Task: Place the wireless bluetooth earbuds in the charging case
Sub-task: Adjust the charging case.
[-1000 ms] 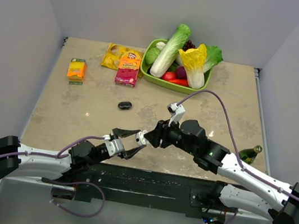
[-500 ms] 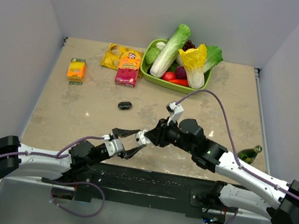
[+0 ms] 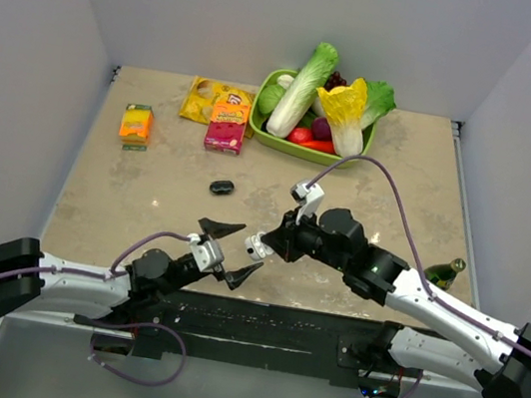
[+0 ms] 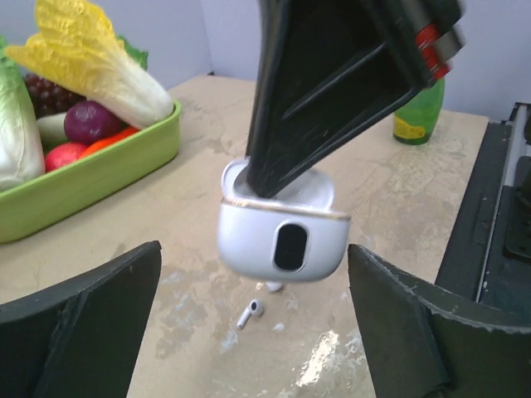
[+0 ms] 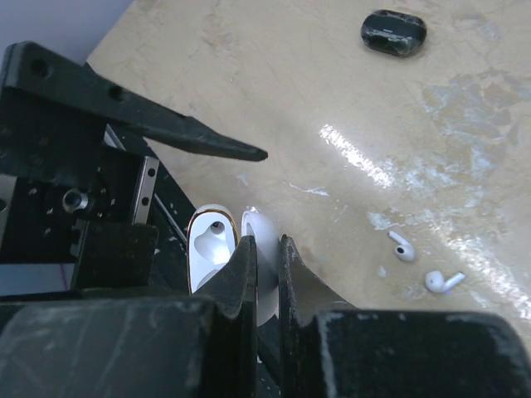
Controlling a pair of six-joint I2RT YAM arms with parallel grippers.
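Note:
The white charging case [image 4: 282, 240] hangs open above the table, its lid [image 5: 264, 249] pinched between the fingers of my right gripper [image 5: 265, 245], which is shut on it. The case's empty cavity [image 5: 209, 249] faces the right wrist camera. My left gripper [image 4: 253, 257] stands wide open around the case, both fingers apart from it. In the top view the case [image 3: 258, 248] is held by the right gripper [image 3: 264, 246], with the left gripper [image 3: 234, 251] beside it. Two white earbuds [image 5: 402, 247] [image 5: 442, 282] lie on the table below; one earbud [image 4: 250, 313] shows under the case.
A green tray [image 3: 284, 144] of vegetables stands at the back. Snack boxes [image 3: 227, 122] [image 3: 136, 124] and a yellow bag [image 3: 201, 98] lie at the back left. A small black object [image 3: 222, 187] sits mid-table. A green bottle [image 3: 444, 274] stands at the right.
My left gripper has opened wide and let go of the case. My right gripper has shut on the case's lid and now holds it alone.

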